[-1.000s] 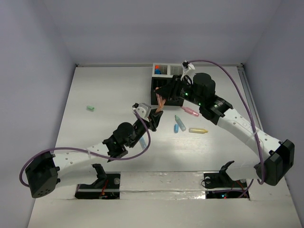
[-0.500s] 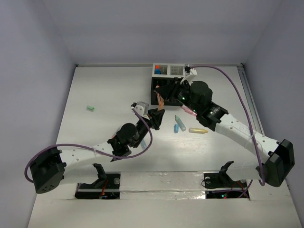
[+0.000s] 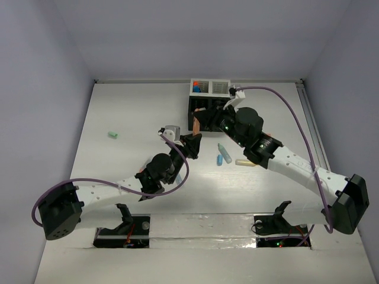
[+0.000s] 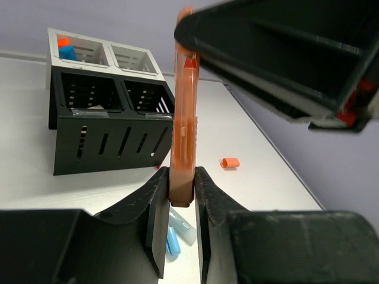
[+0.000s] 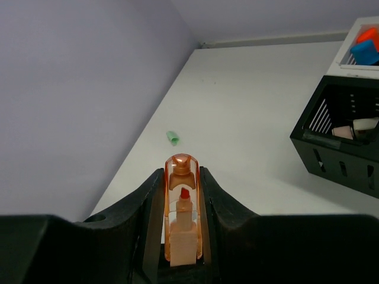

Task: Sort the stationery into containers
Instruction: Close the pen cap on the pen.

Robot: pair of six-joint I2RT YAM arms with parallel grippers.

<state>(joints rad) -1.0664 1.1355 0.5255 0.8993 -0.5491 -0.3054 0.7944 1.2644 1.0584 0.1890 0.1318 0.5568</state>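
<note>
At the left of the overhead view a small green piece (image 3: 112, 135) lies alone on the white desk (image 3: 136, 106). Toward the centre the left gripper (image 3: 193, 141) is clamped on the lower end of an orange highlighter (image 3: 196, 125), while the right gripper (image 3: 205, 116) pinches its capped upper end, just in front of the black-and-white organizer (image 4: 106, 145). Further right, blue highlighters (image 3: 224, 155) and a yellow highlighter (image 3: 244, 162) lie beside the right arm (image 3: 284, 157), and lavender walls (image 3: 41, 89) close in the desk.

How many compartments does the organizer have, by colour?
Black compartments: 2
White compartments: 2
Total: 4
</note>
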